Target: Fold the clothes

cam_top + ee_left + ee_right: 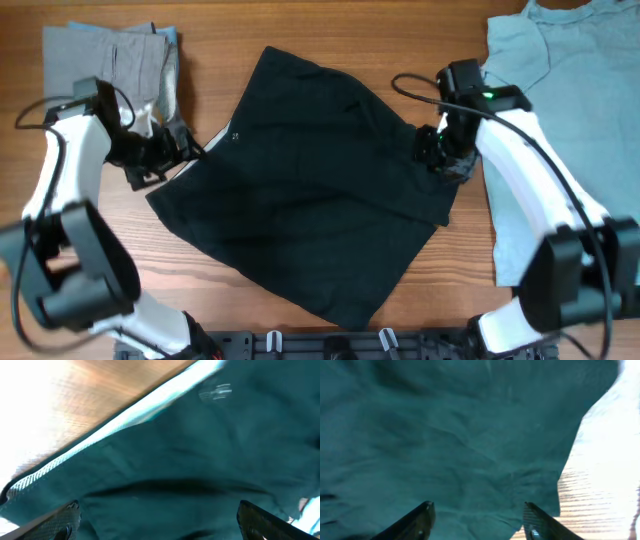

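Lying flat at table centre: black shorts, spread out. Left gripper at shorts' 9 o'clock edge, fingers spread wide, gripping nothing. Right gripper at shorts' 3 o'clock edge, fingers part-spread over cloth, not clamped. Grey garment at table's 10 o'clock; light blue T-shirt at 2 o'clock.

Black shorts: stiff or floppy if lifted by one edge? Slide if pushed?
Likely floppy: the black shorts lie flat with soft wrinkles, so a lifted edge should droop. Probably light; the cloth looks thin. Pushed, they'd likely bunch, not slide, on the wood-grain table.
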{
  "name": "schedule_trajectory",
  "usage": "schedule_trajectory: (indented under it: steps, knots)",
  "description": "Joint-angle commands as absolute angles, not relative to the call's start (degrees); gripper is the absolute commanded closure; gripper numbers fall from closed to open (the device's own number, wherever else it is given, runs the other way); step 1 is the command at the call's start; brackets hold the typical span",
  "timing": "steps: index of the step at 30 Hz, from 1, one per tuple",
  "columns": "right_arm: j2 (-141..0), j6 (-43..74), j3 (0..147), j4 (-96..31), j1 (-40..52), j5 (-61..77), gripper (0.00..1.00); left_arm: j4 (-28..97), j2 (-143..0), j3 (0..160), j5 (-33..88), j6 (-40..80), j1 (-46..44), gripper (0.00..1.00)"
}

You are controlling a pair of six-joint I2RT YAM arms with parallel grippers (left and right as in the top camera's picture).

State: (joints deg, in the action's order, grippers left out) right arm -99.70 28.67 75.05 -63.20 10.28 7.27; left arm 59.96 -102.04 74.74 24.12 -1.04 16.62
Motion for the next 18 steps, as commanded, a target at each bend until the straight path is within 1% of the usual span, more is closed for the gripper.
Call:
schedule_trajectory:
  steps: [1,5,7,8,11,14,16,17,18]
  knots:
    - [-104.5,26.6,75.4,-63.9,10.1,8.2,0.43,58.9,-93.6,75.4,26.2,-2.8,14.8,0.0]
    - [-107.1,27.2,75.4,-63.4,10.1,1.5,0.48,57.4,-88.9,75.4,28.2,-2.8,13.3,0.0]
    - [-108.1,27.1,75.3,-62.8,10.1,-0.8,0.47,56.6,-88.0,75.4,29.6,-2.8,12.7,0.0]
    - [-108.4,26.9,75.3,-62.4,10.1,-1.2,0.4,56.1,-87.8,75.4,29.8,-2.7,12.3,0.0]
    - [-109.7,23.9,75.2,-61.3,10.2,-1.2,0.32,56.0,-87.8,75.4,30.0,-2.8,11.4,0.0]
    - [-110.6,21.1,74.1,-58.7,10.7,-0.9,0.27,55.8,-87.7,75.4,30.0,-2.8,10.0,0.0]
    - [-110.7,19.2,72.4,-56.1,10.9,-0.4,0.28,55.5,-87.7,75.4,30.0,-2.8,9.2,0.0]
    - [-110.7,19.3,71.9,-55.4,11.0,-0.4,0.33,55.5,-87.7,75.4,30.0,-2.8,8.8,0.0]
    - [-110.7,19.2,71.2,-54.3,11.1,-0.5,0.44,55.3,-87.7,75.4,30.0,-2.8,8.3,0.0]
